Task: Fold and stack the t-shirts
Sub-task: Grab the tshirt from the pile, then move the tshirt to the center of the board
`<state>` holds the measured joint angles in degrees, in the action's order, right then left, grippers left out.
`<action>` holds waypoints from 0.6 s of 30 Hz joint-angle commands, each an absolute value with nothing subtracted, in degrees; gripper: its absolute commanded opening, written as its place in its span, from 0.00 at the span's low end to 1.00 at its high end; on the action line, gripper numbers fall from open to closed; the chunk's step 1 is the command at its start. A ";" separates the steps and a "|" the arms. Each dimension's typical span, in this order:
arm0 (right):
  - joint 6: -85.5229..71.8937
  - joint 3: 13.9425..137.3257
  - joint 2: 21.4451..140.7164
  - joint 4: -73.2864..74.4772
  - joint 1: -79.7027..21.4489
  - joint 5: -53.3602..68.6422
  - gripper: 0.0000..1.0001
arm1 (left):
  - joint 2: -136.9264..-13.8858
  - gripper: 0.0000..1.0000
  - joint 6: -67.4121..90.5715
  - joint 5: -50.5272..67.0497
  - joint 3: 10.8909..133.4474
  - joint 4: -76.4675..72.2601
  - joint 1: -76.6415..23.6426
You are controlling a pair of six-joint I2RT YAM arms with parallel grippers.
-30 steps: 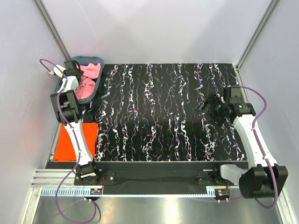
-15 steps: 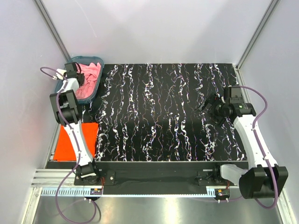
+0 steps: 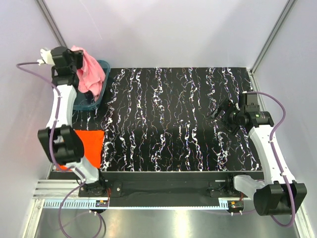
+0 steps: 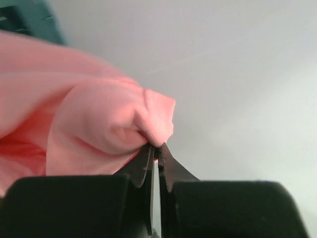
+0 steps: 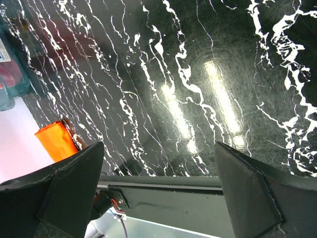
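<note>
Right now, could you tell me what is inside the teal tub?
The pink t-shirt, pinched in the left pincer, hangs over the tub; its near floor looks bare. The part beneath the cloth is covered.

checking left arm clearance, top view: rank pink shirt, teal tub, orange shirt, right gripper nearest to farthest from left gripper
1. pink shirt, pinched in the left gripper, far left
2. teal tub, just beneath it
3. orange shirt, flat at the near left
4. right gripper, open, across on the right
</note>
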<state>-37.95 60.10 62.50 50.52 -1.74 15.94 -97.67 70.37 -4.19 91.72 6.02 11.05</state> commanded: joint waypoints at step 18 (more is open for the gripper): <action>-28.13 69.52 65.74 61.08 -6.58 12.21 1.00 | -69.62 0.33 50.01 11.68 78.61 12.04 -23.28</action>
